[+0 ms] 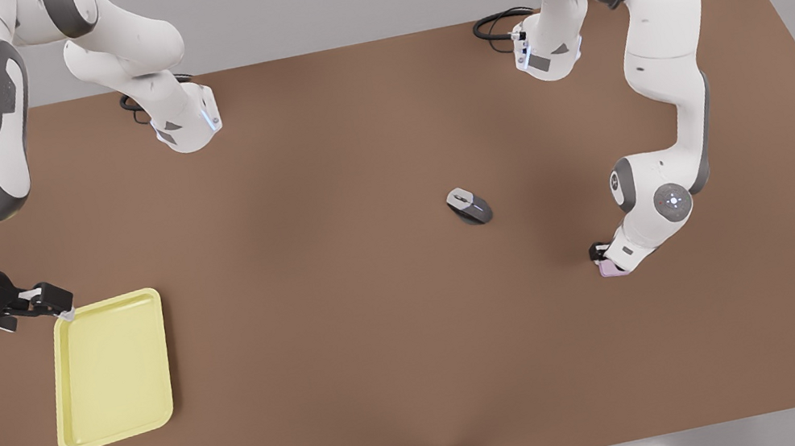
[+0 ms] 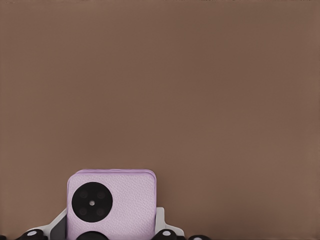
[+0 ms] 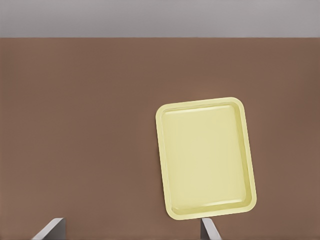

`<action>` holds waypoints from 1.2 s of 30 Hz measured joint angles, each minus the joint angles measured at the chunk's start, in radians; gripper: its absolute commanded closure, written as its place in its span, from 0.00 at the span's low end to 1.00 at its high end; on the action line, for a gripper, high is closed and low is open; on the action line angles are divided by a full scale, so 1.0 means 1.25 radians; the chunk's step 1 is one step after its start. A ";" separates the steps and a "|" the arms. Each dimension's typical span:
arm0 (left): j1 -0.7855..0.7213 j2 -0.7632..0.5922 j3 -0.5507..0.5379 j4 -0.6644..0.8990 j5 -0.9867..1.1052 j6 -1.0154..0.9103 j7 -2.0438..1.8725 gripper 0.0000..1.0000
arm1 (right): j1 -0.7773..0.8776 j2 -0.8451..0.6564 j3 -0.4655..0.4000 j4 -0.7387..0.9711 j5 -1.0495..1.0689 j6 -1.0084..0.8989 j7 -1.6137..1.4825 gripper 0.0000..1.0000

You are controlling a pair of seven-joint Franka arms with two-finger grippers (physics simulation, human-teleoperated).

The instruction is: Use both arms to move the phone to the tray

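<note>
Left gripper (image 1: 603, 257) is up above the table (image 1: 342, 282), fingers clamped either side of the phone (image 2: 111, 202). Right gripper (image 1: 56, 303) hangs spread wide over the tray (image 1: 111, 370) corner, mouse (image 1: 469, 205) lying between the two.

- The counter (image 1: 347, 305) is a flat, plain brown, with a darker shade under the arms.
- The tray (image 1: 109, 370) is pale yellow all over, rim and floor alike.
- The phone (image 2: 112, 202) is pale pink-lilac with a fine leathery grain, and it carries black round camera circles with small grey dots inside.
- The mouse (image 1: 469, 205) is grey on top and black along its sides.
- Both arms are glossy white with grey joint sections; the one over the phone has a round grey cap with a small glowing white dot.
- The right claw (image 1: 56, 303) is black with pale grey fingertips.
- The left claw (image 2: 107, 231) shows pale grey fingers and black knobs with white spots.
- Black cables curl at the arm bases.
- The walls behind are light grey.
</note>
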 measured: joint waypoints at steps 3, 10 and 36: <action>-0.003 -0.011 -0.027 0.014 0.001 -0.019 -0.006 0.23 | 0.000 0.000 0.000 0.000 0.000 0.000 0.000 0.00; -0.169 0.001 -0.098 0.145 0.001 -0.062 -0.081 0.23 | 0.000 0.001 0.000 0.000 0.000 0.000 0.000 0.00; -0.604 0.437 -0.075 0.798 0.016 -0.118 -0.724 0.01 | -0.006 -0.023 -0.001 -0.003 0.000 -0.079 0.000 0.00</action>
